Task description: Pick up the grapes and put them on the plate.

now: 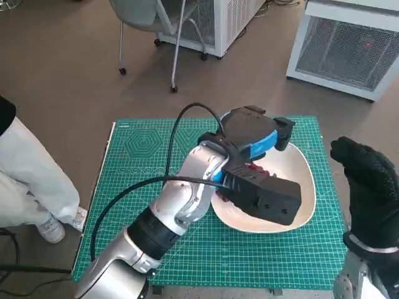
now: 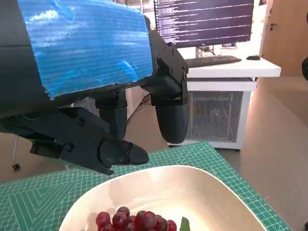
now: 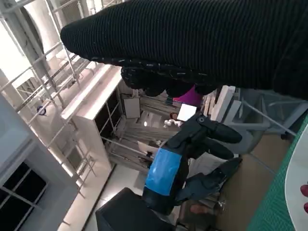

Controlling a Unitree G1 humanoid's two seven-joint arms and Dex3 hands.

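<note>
A bunch of dark red grapes point(image 2: 137, 220) lies in the white plate point(image 2: 202, 192), which sits on the green cutting mat point(image 1: 149, 187). My left hand point(image 1: 255, 146) hovers above the plate point(image 1: 293, 168) with its fingers point(image 2: 171, 115) spread and nothing between them; it hides most of the grapes point(image 1: 255, 169) in the head view. My right hand point(image 1: 368, 171) is raised at the table's right edge, off the plate, holding nothing. The right wrist view shows the left hand point(image 3: 192, 144) from the side with fingers apart.
A person's white-trousered leg and shoe point(image 1: 50, 227) stand at the left of the table. A chair base point(image 1: 174, 37) and white cabinets point(image 1: 349, 50) lie beyond the far edge. A black cable point(image 1: 177, 134) loops over my left forearm.
</note>
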